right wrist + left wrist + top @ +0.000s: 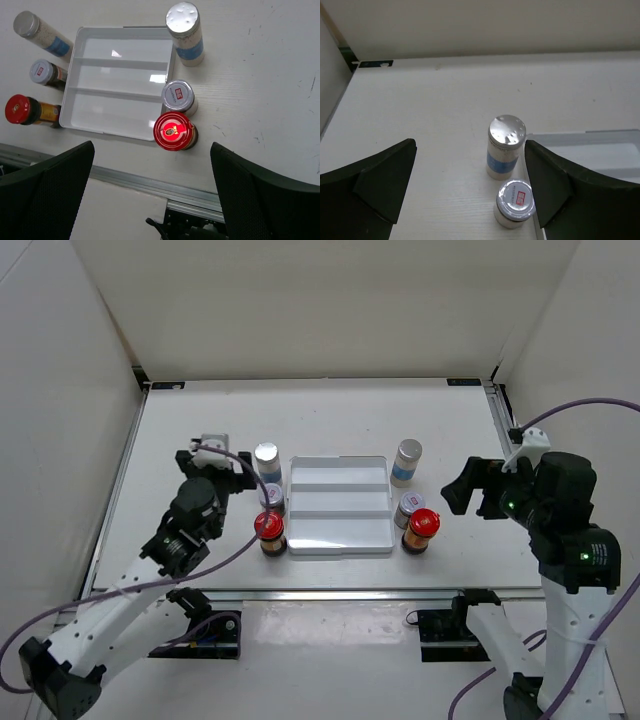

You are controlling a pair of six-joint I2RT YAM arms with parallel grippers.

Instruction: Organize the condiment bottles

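Note:
Six condiment bottles stand around a white tray (340,532). On its left stand a tall silver-capped blue-label jar (267,462), a short silver-capped jar (271,496) and a red-capped jar (268,530). On its right stand a tall blue-label jar (406,461), a short silver-capped jar (409,507) and a red-capped jar (422,528). My left gripper (220,464) is open and empty, just left of the left tall jar (506,146) and short jar (515,202). My right gripper (472,487) is open and empty, raised right of the right red-capped jar (172,131).
The tray (120,80) has three empty ridged compartments. A metal rail (300,592) runs along the table's near edge. White walls enclose the table at the back and both sides. Bare table surface lies behind the tray.

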